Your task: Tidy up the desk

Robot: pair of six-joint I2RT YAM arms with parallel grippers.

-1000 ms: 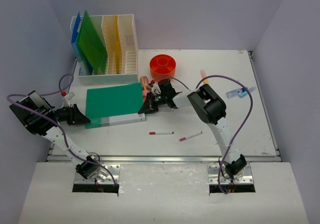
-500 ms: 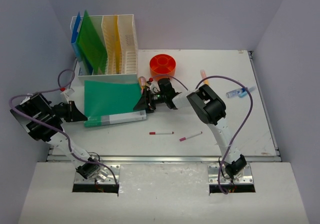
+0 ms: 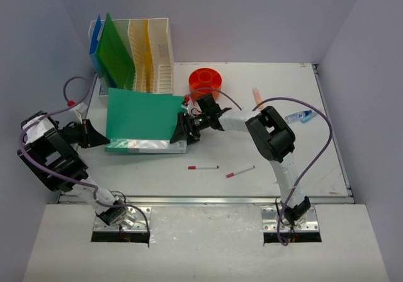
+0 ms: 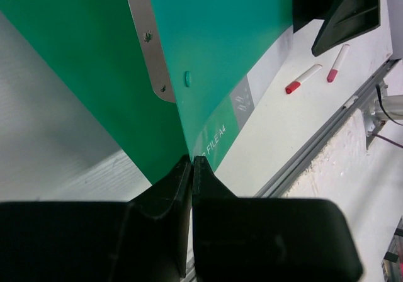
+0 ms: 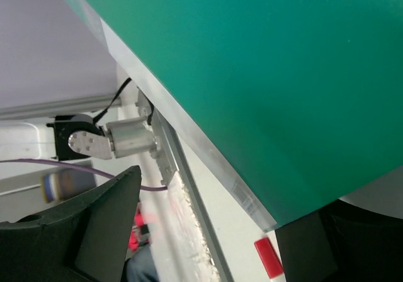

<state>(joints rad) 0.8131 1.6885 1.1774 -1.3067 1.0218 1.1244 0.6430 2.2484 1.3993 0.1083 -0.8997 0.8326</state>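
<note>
Green plastic lies left of the middle of the top view. A green folder point(image 3: 140, 115) stands tilted on the white bench point(image 3: 302, 162), with its long edge running left to right just in front of the file rack point(image 3: 135, 55). My left pincer point(image 3: 101, 141) meets its left end and my right pincer point(image 3: 181, 131) its right end. The folder thus lies between the two, with the rack beyond it and nearer the left arm.

From the left wrist, the left pincer point(image 4: 191, 162) is clamped tight on the folder's point(image 4: 220, 55) lower corner, beside the printed spine. Two red-capped pens point(image 4: 303, 78) lie on the bench past it.

From the right wrist, the right pincer point(image 5: 217, 209) gapes wide. Its fingers point(image 5: 94, 231) stand either side of the folder's point(image 5: 283, 74) edge and grip nothing. I judge that any lift toward the rack rests on the left arm alone.
</note>
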